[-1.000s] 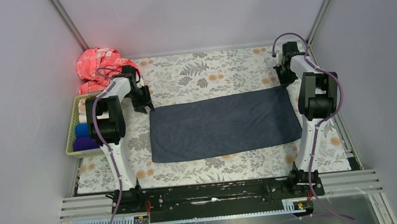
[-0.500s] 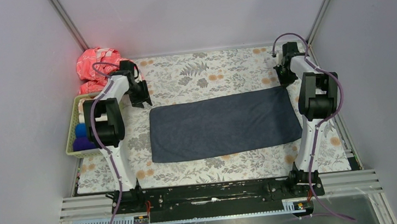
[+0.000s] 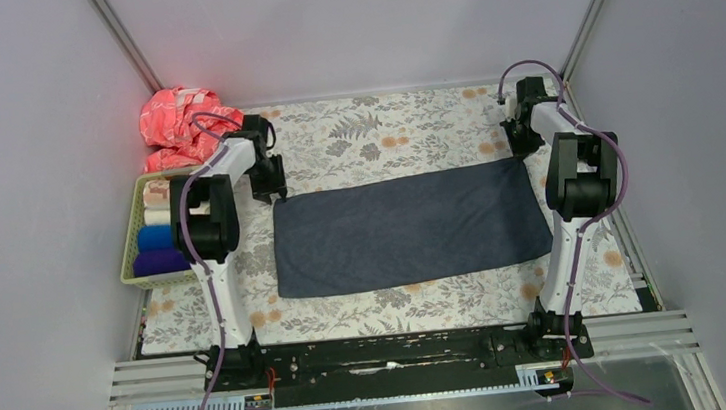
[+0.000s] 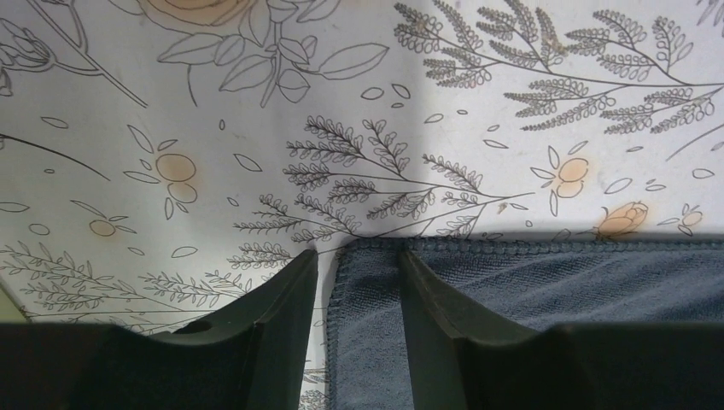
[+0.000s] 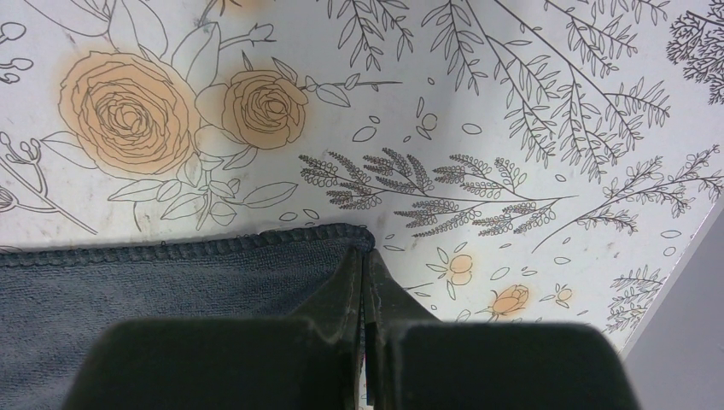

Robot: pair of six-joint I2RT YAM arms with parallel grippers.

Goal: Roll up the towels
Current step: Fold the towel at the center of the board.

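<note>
Dark grey-blue towel: large terry rectangle with a stitched hem, unrolled, spread flat across the middle of the floral covering, long side running left to right, slightly askew. Rolled towels, lying side by side in the green basket at the left edge: white roll, blue roll, purple roll.

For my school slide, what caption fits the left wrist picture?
Open left gripper straddles a corner of the dark grey-blue towel on the floral-print cover.
</note>
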